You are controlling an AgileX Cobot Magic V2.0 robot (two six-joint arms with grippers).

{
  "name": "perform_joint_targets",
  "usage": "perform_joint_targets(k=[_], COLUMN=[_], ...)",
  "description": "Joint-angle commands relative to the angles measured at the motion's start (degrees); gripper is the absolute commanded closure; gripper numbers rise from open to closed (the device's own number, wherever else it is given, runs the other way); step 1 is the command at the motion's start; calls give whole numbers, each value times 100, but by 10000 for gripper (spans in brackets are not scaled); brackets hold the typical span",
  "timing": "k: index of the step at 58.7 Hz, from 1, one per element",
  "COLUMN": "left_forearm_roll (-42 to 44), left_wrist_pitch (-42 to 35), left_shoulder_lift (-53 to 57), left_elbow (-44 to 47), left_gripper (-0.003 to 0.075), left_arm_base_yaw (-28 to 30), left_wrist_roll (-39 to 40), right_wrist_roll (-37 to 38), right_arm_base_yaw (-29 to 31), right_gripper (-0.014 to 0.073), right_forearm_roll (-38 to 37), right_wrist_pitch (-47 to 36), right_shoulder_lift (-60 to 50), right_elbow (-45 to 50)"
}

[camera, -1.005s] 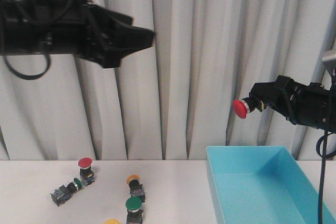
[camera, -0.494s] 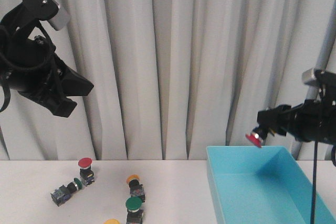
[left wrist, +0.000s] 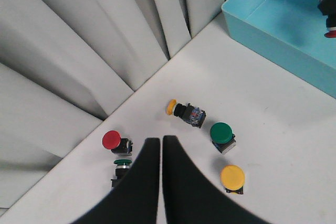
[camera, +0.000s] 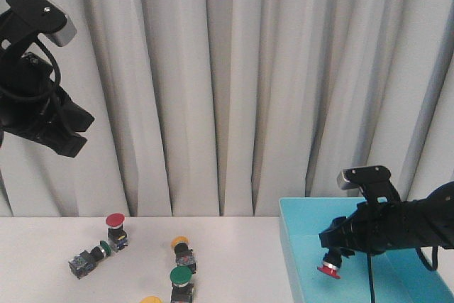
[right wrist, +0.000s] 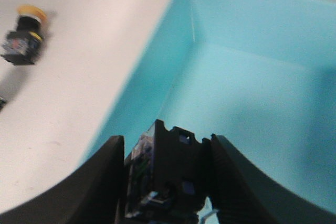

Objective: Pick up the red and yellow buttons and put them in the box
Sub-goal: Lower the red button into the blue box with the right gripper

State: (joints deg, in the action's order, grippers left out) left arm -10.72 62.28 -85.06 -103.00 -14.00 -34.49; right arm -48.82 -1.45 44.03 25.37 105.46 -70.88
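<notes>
Right fingers (camera: 332,255): clamped on the stubby black-and-grey body of a red-capped push-button (camera: 328,268), cap pointing down; half a second ago I held it above the rim, now it hangs inside the large turquoise plastic box (camera: 301,228), near its left wall.
Right wrist view: the button body (right wrist: 165,174) sits gripped between my two dark fingers (right wrist: 102,182), with the bare box floor (right wrist: 247,93) below.
Left fingers (left wrist: 160,182): pressed nearly together, holding nothing; that arm (camera: 39,111) has moved down and to the left, well above the worktop (camera: 234,260).
Meaning: I judge this button is ready to release, low enough to drop without bouncing out.
Left to pick: an upright red-capped button (camera: 115,228), a tipped yellow-capped button (camera: 182,250), and another yellow cap (camera: 150,300) at the front edge.
To leave: the upright green-capped button (camera: 181,283) and a green one lying on its side (camera: 89,258).
</notes>
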Motion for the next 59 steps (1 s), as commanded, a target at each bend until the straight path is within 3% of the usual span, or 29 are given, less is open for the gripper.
perform_joint_targets(k=[1,20,46,59], left_forearm_roll=[-84,-96,-96,-96], left_wrist_pitch=[-283,-275,-286,-286], left_shoulder_lift=[258,268,268,268], left_elbow=[-142,-142,-142,-142], left_gripper=[727,727,727,727], left_arm_base_yaw=[16,16,16,16], left_wrist_roll=[86,230,230,230], right_wrist_roll=[615,1036,1024,1001], right_arm_base_yaw=[34,34,34,34], right_gripper=[527,456,184,139], right_forearm_roll=[-420,-799,-830,-846], right_wrist_pitch=[-210,-157,-55,-194], right_shoulder_lift=[-118,357,447,450], right_elbow=[-205,-209,-588,-594])
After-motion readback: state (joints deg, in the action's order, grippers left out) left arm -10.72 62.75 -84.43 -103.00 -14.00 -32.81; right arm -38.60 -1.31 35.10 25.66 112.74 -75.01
